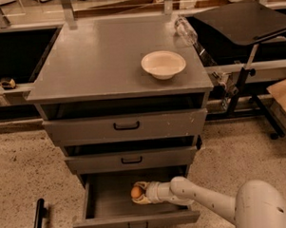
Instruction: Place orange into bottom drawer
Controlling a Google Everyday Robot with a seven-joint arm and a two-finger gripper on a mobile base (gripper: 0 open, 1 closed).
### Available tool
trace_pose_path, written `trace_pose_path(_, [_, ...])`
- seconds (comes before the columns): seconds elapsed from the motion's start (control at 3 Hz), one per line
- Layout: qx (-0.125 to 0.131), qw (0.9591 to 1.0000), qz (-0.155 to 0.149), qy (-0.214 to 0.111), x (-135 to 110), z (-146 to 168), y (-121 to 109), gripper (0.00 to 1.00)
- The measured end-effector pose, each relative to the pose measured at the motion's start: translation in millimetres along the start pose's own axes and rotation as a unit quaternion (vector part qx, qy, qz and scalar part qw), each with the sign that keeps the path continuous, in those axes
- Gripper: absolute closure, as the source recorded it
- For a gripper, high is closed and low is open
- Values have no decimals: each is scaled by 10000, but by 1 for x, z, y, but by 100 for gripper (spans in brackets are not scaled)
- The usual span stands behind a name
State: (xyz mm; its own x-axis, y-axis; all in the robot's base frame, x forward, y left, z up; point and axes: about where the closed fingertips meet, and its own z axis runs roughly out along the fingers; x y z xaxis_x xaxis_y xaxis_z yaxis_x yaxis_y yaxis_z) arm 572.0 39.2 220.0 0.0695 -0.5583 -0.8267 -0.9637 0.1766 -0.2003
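Observation:
The bottom drawer point(109, 222) is pulled out below the other two. My white arm reaches into it from the lower right. My gripper point(138, 192) is inside the drawer and is shut on the orange point(136, 192), a small round fruit held low over the drawer floor, near its middle. The fingers wrap both sides of the orange.
A white bowl point(163, 64) sits on the grey cabinet top point(103, 65). A clear bottle point(185, 30) lies at the top's right rear edge. The top drawer point(127, 127) and middle drawer point(131, 160) are pulled out a little. A black stand point(243, 21) is at the right.

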Motion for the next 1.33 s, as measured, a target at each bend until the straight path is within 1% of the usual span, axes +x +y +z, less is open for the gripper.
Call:
trace_pose_path(0.33, [-115, 9996, 208, 145, 22, 10, -9, 82])
trace_pose_path(0.67, [-109, 9981, 596, -69, 41, 13, -19, 59])
trace_pose_path(1.0, [-175, 9965, 817, -35, 51, 18, -24, 35])
trace_pose_path(1.33, [-173, 9964, 832, -30, 52, 18, -25, 13])
